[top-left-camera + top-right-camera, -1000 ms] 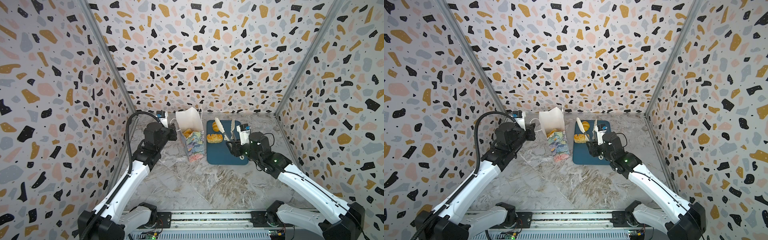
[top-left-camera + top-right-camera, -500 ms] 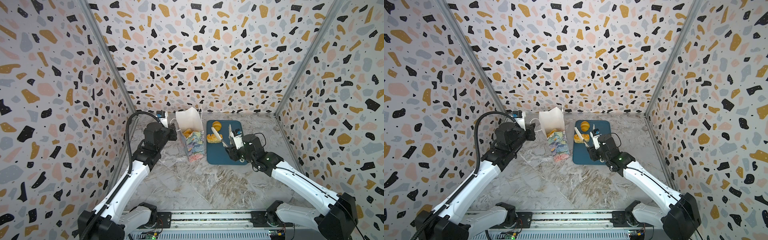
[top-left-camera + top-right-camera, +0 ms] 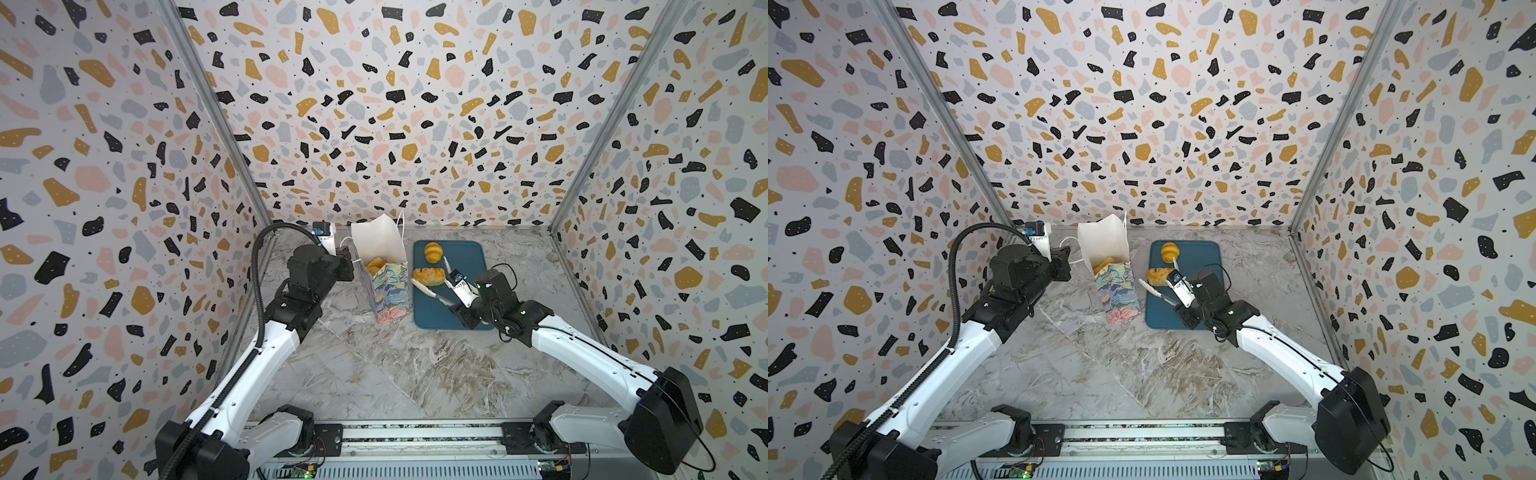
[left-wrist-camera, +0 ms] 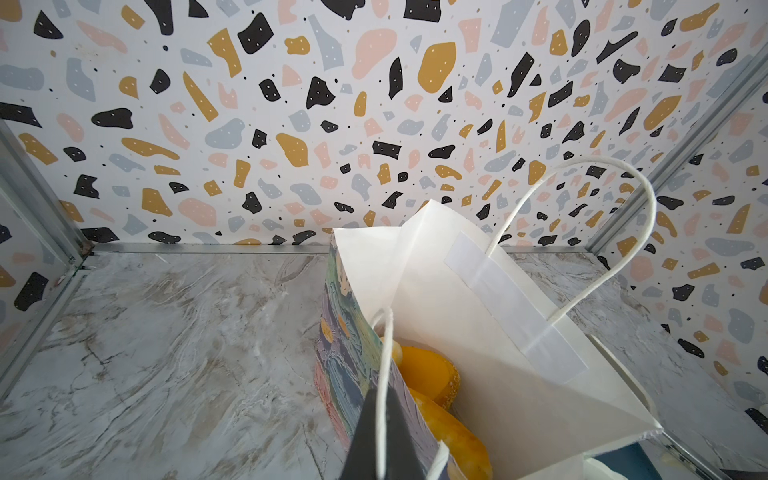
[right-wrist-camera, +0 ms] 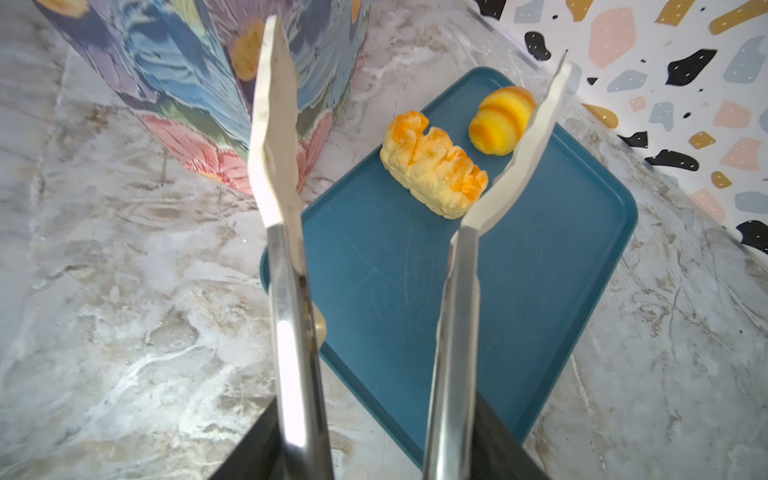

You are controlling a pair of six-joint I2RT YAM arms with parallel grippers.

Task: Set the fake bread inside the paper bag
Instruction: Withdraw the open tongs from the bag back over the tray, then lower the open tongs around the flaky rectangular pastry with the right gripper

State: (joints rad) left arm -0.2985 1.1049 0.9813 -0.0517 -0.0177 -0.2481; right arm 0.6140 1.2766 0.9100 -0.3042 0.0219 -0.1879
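The floral paper bag stands upright with its mouth open and several golden fake breads inside. My left gripper is shut on the bag's white cord handle at the near rim. A rectangular pastry and a ridged roll lie on the dark-blue tray. My right gripper is shut on metal tongs. The tongs are spread, and the pastry lies between their white tips.
The tray sits right beside the bag on the marble table. Patterned walls close in the back and both sides. A second cord handle arches over the bag's far side.
My right arm has come down and toward the bag, bringing the tongs from over the tray's far end to either side of the pastry. The left gripper and the bag have not moved.
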